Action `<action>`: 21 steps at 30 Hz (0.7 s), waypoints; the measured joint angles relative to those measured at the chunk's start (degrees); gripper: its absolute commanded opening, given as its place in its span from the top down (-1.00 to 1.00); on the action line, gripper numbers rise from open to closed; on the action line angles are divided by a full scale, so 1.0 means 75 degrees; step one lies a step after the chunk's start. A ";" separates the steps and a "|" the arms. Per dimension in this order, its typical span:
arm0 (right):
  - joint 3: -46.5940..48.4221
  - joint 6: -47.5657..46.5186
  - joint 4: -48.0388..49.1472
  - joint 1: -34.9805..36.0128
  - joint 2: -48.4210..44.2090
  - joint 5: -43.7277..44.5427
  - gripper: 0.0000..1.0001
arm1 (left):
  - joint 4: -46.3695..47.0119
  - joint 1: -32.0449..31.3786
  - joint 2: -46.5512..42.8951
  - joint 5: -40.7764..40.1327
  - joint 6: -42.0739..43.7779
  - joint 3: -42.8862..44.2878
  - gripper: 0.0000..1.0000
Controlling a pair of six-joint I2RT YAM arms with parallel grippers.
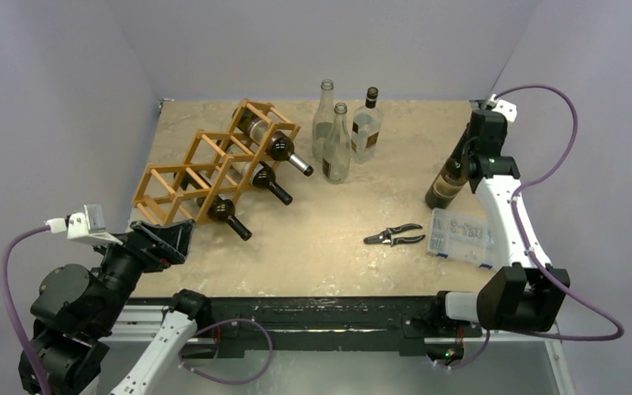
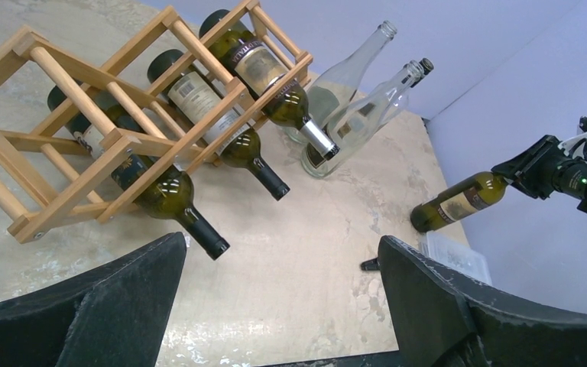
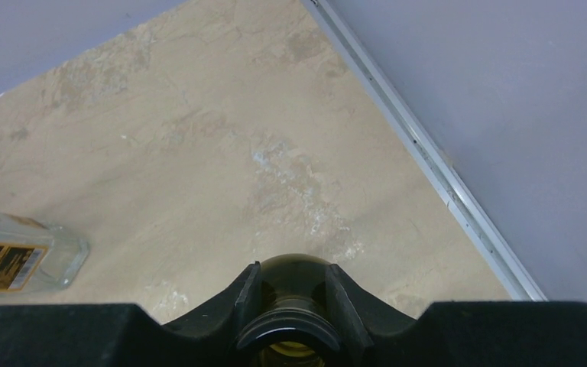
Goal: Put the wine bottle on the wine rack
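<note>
Beige desk (image 1: 337,216): the wine bottle (image 1: 443,188) is gripped nearly upright at its neck by the right hand (image 1: 463,164), with the wine rack (image 2: 76,92) far to the left.

Black-handled pruning shears (image 1: 393,236) lie near a clear plastic case (image 1: 462,236), well apart from three upright bottles (image 1: 337,150) (one dark-capped).

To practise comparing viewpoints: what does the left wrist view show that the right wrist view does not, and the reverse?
Left wrist only: the rack with three bottles in it, and the right gripper seen from outside. Right wrist only: the rail along the table edge, and the open mouth of the held bottle, close up. Both: the held bottle and the table.
</note>
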 measured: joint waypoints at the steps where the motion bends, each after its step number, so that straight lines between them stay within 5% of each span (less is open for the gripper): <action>1: 0.0000 -0.0006 -0.0064 0.0003 -0.0090 -0.0079 1.00 | 0.0012 0.0000 0.0003 0.0020 -0.0015 0.0000 -0.93; 12: 0.0813 0.0154 -0.0595 0.0000 -0.1157 -0.1725 1.00 | 0.0099 0.0000 0.0114 0.0198 -0.0204 -0.0117 -0.92; 21: 0.1507 0.1530 0.0003 0.0000 -0.2124 -0.4112 1.00 | 0.0154 0.0000 0.0114 0.0286 -0.0274 -0.0265 -0.92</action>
